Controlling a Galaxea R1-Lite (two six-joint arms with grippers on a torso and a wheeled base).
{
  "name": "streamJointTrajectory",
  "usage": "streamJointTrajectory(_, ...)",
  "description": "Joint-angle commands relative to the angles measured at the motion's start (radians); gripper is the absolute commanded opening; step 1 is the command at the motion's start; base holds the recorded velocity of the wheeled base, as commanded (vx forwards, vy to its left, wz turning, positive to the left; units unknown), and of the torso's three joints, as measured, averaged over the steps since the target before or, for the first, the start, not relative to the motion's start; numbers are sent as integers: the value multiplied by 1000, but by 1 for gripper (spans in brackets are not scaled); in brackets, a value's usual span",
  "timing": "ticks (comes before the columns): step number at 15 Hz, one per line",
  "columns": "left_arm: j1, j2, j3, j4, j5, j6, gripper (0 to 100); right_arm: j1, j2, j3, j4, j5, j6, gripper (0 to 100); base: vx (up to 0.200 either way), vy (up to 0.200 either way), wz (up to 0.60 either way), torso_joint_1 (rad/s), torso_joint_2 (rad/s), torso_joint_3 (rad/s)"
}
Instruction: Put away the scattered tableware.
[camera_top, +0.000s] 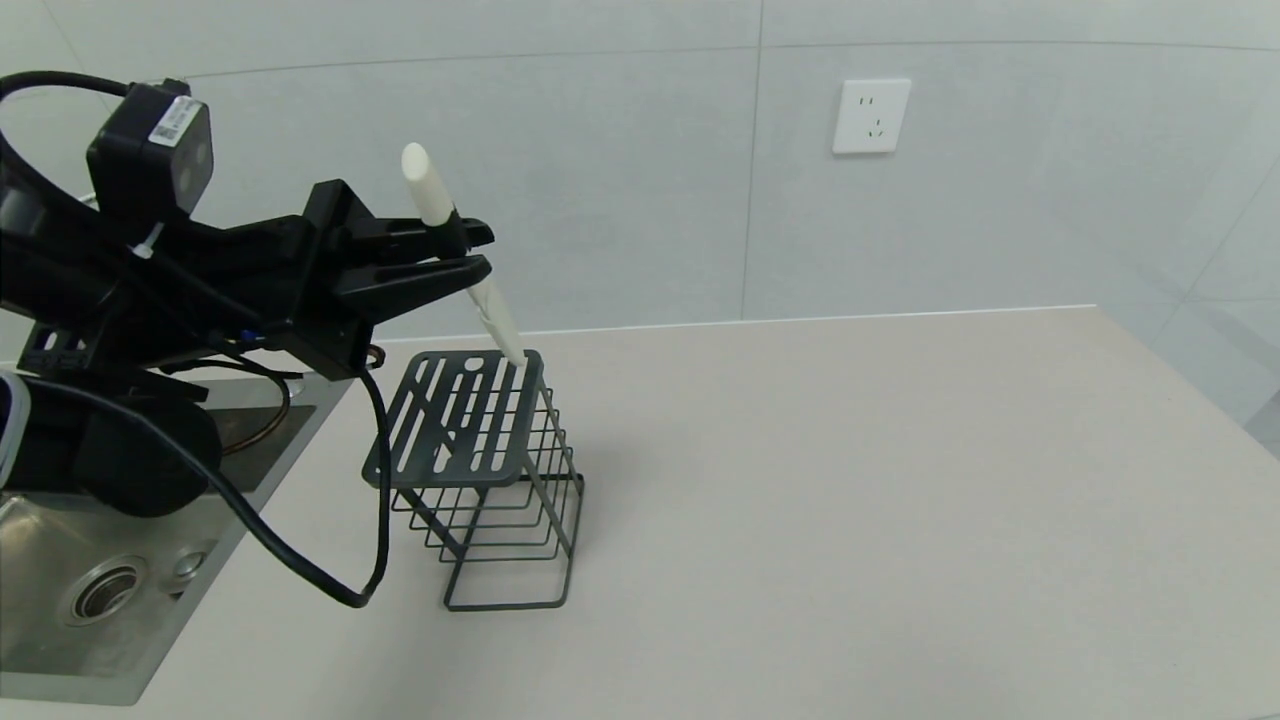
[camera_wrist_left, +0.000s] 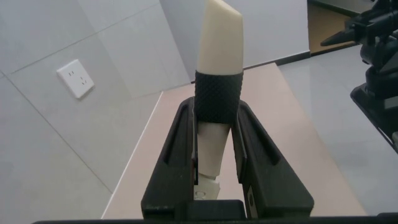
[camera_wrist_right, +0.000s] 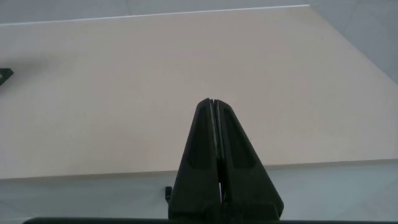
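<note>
One basin, nearest: the sink (camera_top: 40, 560) is sitting sunk into the desk (camera_top: 850, 500) on the robot's left, its drain showing.
Right gripper: the right gripper (camera_wrist_right: 214, 106) is hanging over bare desk with its fingers pressed together, carrying nothing.
Rack: the wire rack (camera_top: 470, 440) is standing on the desk just beside the sink, its slotted top plate facing up.
Left gripper: the left gripper (camera_top: 485, 250) is hovering above the rack's far edge, jaws narrowed onto the cream utensil (camera_top: 495, 315) and gripping it at its dark knurled band.
Utensil: it is leaning steeply, upper end tipping back toward the sink side, lower tip showing at the far right corner of the slotted plate; whether the tip is sitting in a slot, resting on the metal or still clear of it, I cannot tell.
Deciding relation: the utensil's long axis is running from the gripper down toward the rack directly below, so the left arm is the one placed for it; the coming move is probably calling for a descent along that axis, with the tip lined up on a slot.
Farthest: the wall socket (camera_top: 872, 116) is sitting on the wall behind the desk.
</note>
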Motion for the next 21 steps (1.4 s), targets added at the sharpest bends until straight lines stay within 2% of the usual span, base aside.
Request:
streamJointTrajectory(1,0,-2,21,-1,0,2,0,0,2,0,0,0,0,0,0,0,0,0,0,0)
streamJointTrajectory(5,18,-2,28,-1,0,5,0,0,2,0,0,2,0,0,0,0,0,0,0,0)
streamJointTrajectory(14,17,-4,57,-1,-3,6,0,0,2,0,0,3,-2,0,0,0,0,0,0,0)
streamJointTrajectory(17,15,1,89,-1,-6,26,0,0,2,0,0,3,-2,0,0,0,0,0,0,0)
streamJointTrajectory(21,15,11,94,-1,-3,29,0,0,2,0,0,3,-2,0,0,0,0,0,0,0)
